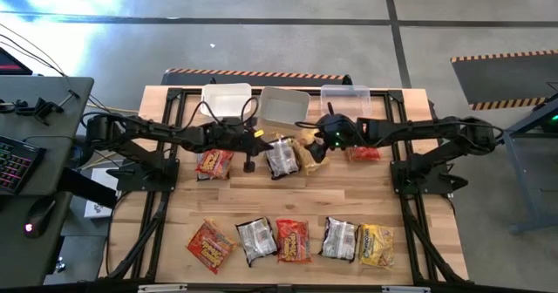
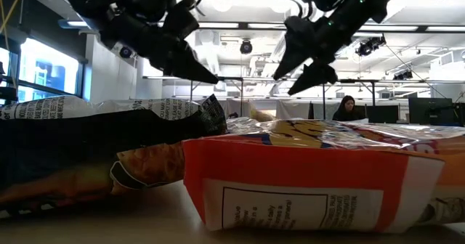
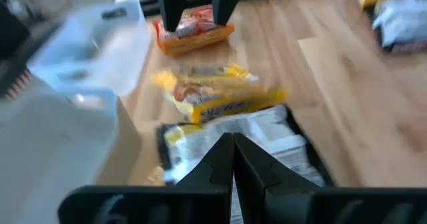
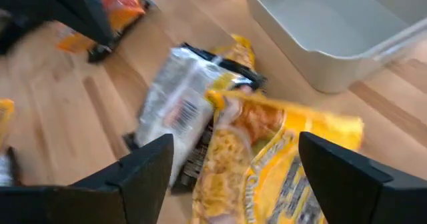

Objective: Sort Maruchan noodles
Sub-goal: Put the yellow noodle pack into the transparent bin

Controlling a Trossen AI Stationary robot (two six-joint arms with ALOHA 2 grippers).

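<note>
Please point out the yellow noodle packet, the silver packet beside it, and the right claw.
Yellow packet [image 4: 267, 164], right wrist view, its middle.
Silver packet [image 4: 177, 111], right wrist view, its middle.
Right claw [image 4: 233, 177], right wrist view, between fingertips.

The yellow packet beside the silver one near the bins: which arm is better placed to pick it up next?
Probably the right. The right gripper is open directly over the yellow packet. The left gripper is shut and points at the silver packet.
</note>
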